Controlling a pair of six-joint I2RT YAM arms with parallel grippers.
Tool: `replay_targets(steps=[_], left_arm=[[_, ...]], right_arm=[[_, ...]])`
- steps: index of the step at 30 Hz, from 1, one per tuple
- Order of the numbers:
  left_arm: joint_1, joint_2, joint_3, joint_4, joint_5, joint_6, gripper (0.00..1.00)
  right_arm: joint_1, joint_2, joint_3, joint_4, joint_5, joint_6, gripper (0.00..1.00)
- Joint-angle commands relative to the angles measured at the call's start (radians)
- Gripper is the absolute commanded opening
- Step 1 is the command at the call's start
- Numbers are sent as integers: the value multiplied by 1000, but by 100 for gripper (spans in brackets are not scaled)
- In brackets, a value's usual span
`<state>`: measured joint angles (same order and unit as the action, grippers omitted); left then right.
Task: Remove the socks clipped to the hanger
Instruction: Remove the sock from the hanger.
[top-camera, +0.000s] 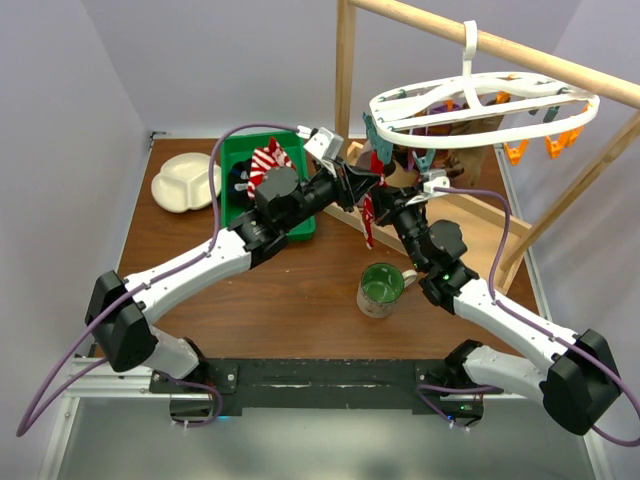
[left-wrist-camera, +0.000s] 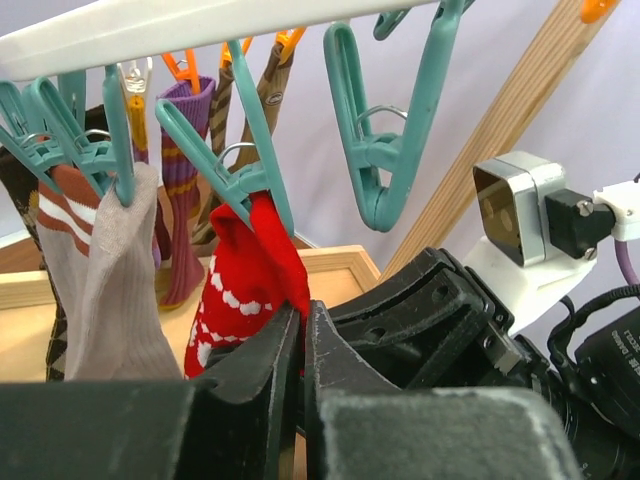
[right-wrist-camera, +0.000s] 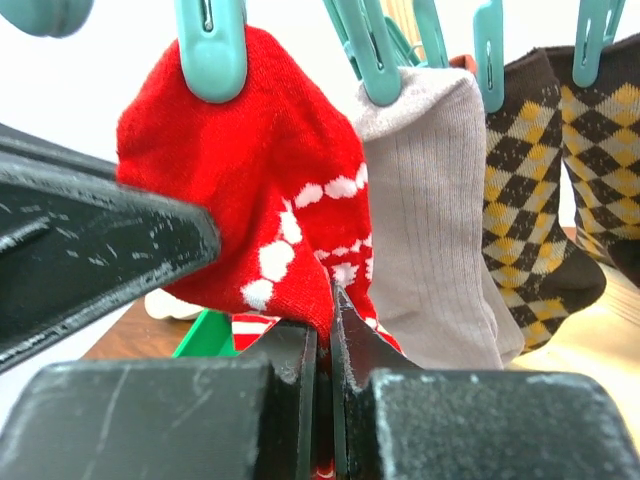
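We note the hanger (top-camera: 480, 105) hooked on the wooden pole (top-camera: 540, 62), above the far right part of the desk (top-camera: 300, 300). Both arms meet under its left end.

The red sock (right-wrist-camera: 270, 170) with white dots hangs from a teal clip (right-wrist-camera: 212, 55) on the rim. The left gripper (left-wrist-camera: 302, 315) is pinched on the sock's upper part, jaws together with cloth between them. The right gripper (right-wrist-camera: 325, 300) is clamped on the same sock, just beside the left one.

Crowding the spot, we see a grey sock (right-wrist-camera: 425, 200) clipped right next to the red one, touching it. Beyond it hang brown-and-yellow argyle socks (right-wrist-camera: 530, 190), and a purple striped sock (left-wrist-camera: 185, 190) hangs behind.

A spare teal clip dangles empty near the left fingers.

On the desk, a green bin (top-camera: 238, 152) stands at the far edge, with a red-and-white striped sock (top-camera: 268, 160) inside. A white plate (top-camera: 185, 180) sits toward the far left corner. We see a green mug (top-camera: 380, 290) near the middle, below the right arm.
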<state>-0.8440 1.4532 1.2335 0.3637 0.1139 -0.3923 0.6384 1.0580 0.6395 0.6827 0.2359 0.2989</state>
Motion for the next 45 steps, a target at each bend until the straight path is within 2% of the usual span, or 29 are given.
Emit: replay_targets(steps=[1, 11, 15, 19, 45], left_arm=[[-7, 10, 55, 17, -25, -29, 18], [-7, 3, 92, 8, -109, -14, 39], [-6, -2, 103, -3, -155, 6, 43], [5, 7, 129, -17, -203, 26, 43], [59, 153, 319, -12, -154, 69, 47]], right_arm=[[-5, -16, 15, 6, 25, 23, 0], [-5, 13, 35, -2, 8, 19, 0], [-3, 19, 40, 3, 5, 19, 0], [-3, 23, 42, 3, 3, 19, 0], [-5, 23, 74, -31, -12, 6, 0]])
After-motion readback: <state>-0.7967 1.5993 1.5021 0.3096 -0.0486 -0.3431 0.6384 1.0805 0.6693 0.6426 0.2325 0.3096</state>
